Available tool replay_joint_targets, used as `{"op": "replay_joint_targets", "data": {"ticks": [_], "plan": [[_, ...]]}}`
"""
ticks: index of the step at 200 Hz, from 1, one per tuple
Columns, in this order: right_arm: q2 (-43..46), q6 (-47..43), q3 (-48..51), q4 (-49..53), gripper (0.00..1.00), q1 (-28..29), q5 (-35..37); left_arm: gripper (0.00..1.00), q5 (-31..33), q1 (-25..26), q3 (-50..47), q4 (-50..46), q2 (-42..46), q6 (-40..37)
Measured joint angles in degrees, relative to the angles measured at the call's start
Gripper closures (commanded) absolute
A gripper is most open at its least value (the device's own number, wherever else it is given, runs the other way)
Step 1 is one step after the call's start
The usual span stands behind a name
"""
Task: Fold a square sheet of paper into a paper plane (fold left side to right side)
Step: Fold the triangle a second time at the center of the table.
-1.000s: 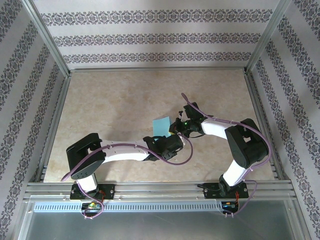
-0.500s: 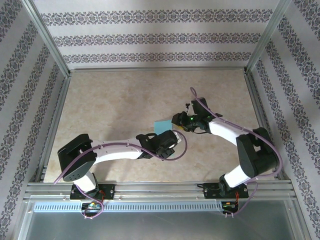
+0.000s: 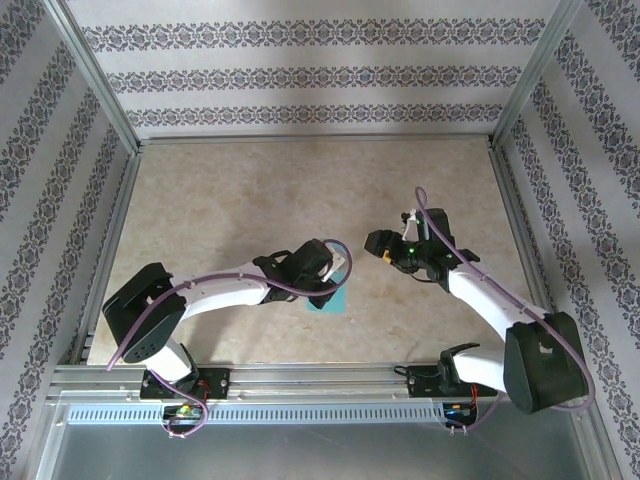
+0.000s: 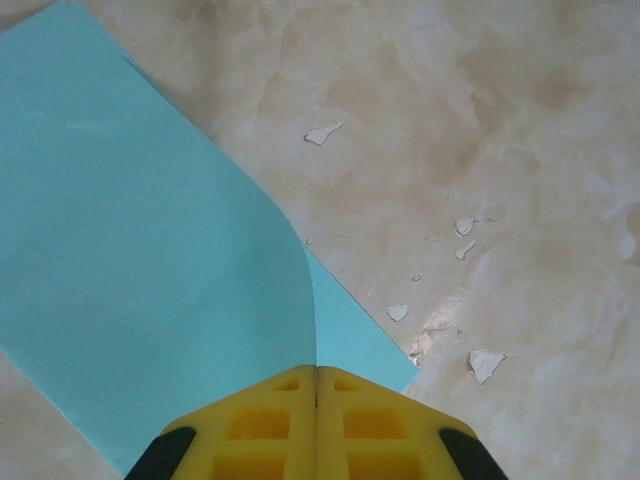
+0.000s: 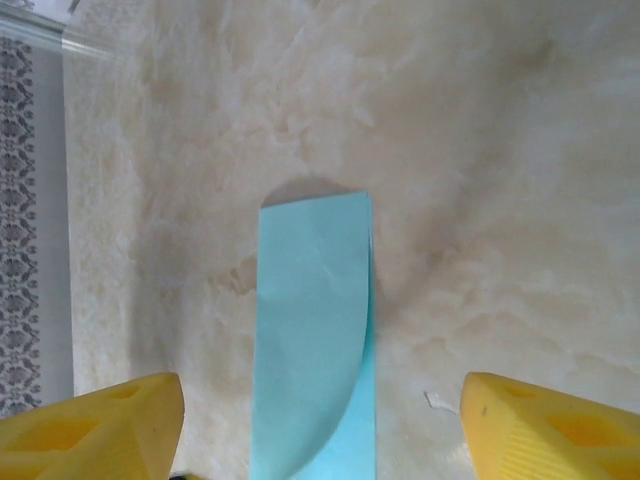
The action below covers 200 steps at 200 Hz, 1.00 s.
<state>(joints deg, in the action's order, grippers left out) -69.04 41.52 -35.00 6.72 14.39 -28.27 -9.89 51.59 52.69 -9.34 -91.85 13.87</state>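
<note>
Left claw [image 3: 334,272] is clenched, its yellow fingers [image 4: 270,425] pressed together with no gap, nipping an edge of the square sheet of paper [image 4: 150,280] where the upper layer curls over into the seam between them; right claw [image 3: 378,243] is released, its two yellow fingers [image 5: 100,420] standing wide apart with nothing between them but the worktop and the sheet seen beyond. Patterned wallpaper panels [image 3: 300,75] close in the marbled beige worktop [image 3: 220,200] on three sides. On it, the left arm [image 3: 215,292] reaches inward from the near left, while the right arm [image 3: 490,300] angles in from the near right, its claw held well apart from the left one. The teal-blue sheet [image 3: 325,303] lies on the worktop near the middle, mostly under the left claw in the top view; from the right wrist it shows as a narrow strip [image 5: 315,330] with one layer bowed over another. Small pale chips [image 4: 487,362] mark the surface just beside the paper's corner
</note>
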Motion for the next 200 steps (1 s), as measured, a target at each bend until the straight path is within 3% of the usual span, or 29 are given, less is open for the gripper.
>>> {"op": "replay_joint_targets", "data": {"ticks": [104, 200], "plan": [[5.31, -0.83, 3.56, 2.12, 0.25, 0.13, 0.42, 1.00, -4.68, -1.42, -1.60, 1.97, 0.46, 3.06], [7.28, 1.75, 6.51, 1.57, 0.30, 7.30, 2.38, 1.00, -5.29, -1.90, -2.36, 2.82, 0.50, 4.02]]}}
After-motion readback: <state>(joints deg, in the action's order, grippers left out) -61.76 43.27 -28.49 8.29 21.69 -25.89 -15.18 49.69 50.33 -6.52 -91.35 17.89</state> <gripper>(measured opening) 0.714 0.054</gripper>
